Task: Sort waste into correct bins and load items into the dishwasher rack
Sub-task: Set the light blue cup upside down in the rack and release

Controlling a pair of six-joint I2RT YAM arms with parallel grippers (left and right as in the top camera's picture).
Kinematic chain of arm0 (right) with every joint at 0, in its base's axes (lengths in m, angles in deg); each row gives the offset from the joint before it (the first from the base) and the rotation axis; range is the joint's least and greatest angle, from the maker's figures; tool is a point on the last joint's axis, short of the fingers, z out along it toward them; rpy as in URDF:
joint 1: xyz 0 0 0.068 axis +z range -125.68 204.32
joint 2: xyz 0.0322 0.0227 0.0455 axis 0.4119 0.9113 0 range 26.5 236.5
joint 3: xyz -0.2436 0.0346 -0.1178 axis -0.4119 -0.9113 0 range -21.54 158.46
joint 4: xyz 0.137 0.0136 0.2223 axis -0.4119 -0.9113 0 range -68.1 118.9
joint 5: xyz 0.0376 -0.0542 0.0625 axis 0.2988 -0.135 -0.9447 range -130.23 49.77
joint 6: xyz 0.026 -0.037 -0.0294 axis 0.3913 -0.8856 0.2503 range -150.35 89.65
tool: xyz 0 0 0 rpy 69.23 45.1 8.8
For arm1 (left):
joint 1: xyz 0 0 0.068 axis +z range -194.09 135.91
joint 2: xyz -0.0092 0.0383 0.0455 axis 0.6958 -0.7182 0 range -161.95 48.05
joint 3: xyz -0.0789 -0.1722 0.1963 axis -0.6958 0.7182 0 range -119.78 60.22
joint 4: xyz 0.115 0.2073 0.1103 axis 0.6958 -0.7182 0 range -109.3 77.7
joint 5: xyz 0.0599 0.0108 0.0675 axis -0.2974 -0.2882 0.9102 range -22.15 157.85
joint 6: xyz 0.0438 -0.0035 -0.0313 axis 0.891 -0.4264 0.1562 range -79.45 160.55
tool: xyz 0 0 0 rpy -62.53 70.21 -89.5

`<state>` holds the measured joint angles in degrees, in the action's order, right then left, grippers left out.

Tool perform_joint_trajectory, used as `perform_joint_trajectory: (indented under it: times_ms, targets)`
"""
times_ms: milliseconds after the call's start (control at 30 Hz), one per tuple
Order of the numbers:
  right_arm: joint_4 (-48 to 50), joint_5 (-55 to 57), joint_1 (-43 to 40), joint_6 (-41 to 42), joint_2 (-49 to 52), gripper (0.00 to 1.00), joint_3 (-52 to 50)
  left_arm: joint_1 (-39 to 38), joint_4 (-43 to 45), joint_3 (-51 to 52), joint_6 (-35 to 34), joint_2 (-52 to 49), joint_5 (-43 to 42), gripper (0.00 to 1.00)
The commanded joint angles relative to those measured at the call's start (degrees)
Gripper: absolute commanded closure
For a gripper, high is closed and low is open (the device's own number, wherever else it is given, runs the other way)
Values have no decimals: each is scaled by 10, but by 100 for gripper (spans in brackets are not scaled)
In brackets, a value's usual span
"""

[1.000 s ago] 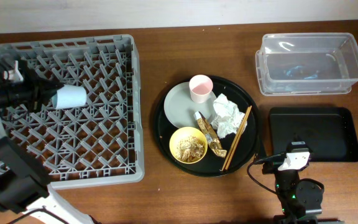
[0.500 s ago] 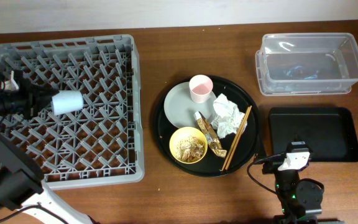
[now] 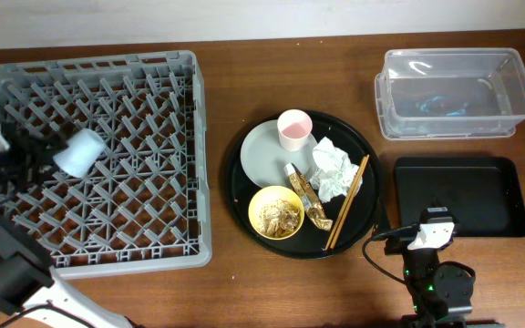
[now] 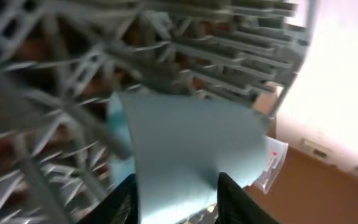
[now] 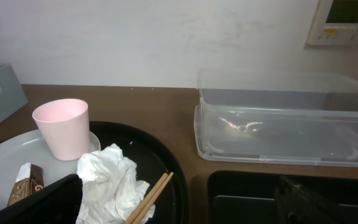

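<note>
Your left gripper straddles light blue cup, laid tilted among dishwasher rack pegs, likely for loading; cannot tell whether jaws clamp it. Right gripper idle, jaws wide apart, empty.

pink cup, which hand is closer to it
Right. The right hand is by the shallow black tray, just beyond the round tray that holds the pink cup; the left hand is at the far left edge of the rack.
</note>
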<state>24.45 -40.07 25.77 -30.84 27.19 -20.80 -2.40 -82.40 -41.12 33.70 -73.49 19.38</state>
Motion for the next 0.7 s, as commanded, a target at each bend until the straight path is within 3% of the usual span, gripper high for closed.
perform_joint_trajectory:
  times_ms: [0,233,433,667]
  targets:
    - [-3,3,-3,-3,-5,1,-4,28,-27,-4,9,-15,42,58]
    - [-3,3,-3,-3,-5,1,-4,41,-111,-108,35,-14,42,59]
    - [-3,3,-3,-4,-5,1,-4,3,-190,-208,70,-14,44,100]
    - [-3,3,-3,-4,-5,1,-4,-121,-176,-210,75,-15,155,100]
